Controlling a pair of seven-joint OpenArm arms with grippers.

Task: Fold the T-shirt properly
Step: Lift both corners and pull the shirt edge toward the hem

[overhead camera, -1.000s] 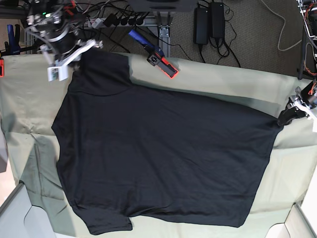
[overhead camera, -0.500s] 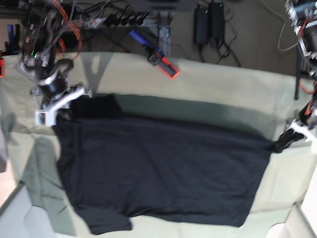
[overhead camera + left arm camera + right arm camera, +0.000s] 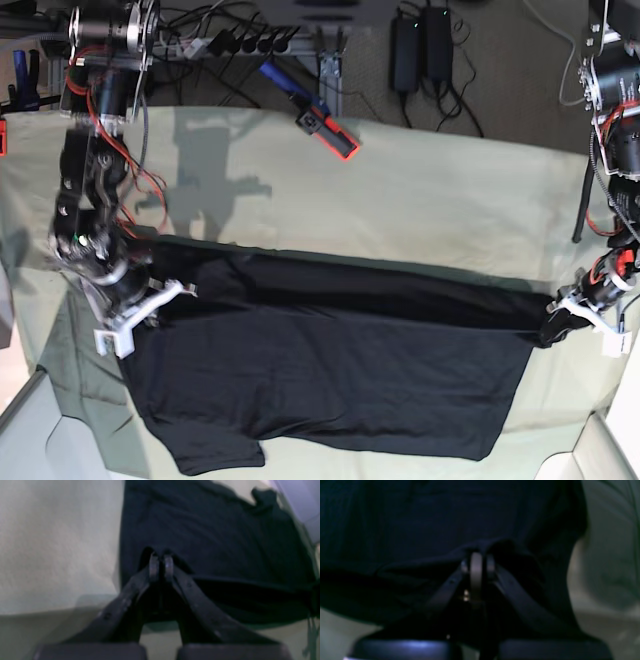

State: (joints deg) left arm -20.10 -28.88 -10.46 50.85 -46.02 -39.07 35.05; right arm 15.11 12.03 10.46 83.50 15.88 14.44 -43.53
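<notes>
Since a second ago we have dragged the T-shirt (image 3: 330,370)'s far edge toward the table cloth (image 3: 430,210)'s near edge, left gripper (image 3: 552,328) and right gripper (image 3: 150,305) both pinching cloth; uneven pulling could skew the fold.

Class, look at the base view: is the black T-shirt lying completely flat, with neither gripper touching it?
No: both the left gripper and right gripper pinch the T-shirt along its far edge.

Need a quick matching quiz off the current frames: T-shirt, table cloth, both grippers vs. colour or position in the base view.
Things:
1. T-shirt
2. table cloth
3. left gripper
4. right gripper

Descriptions:
A. pale green
B. shut on fabric, base view's left side
C. black
D. shut on fabric, base view's right side

Pairs: 1-C, 2-A, 3-D, 4-B
</notes>
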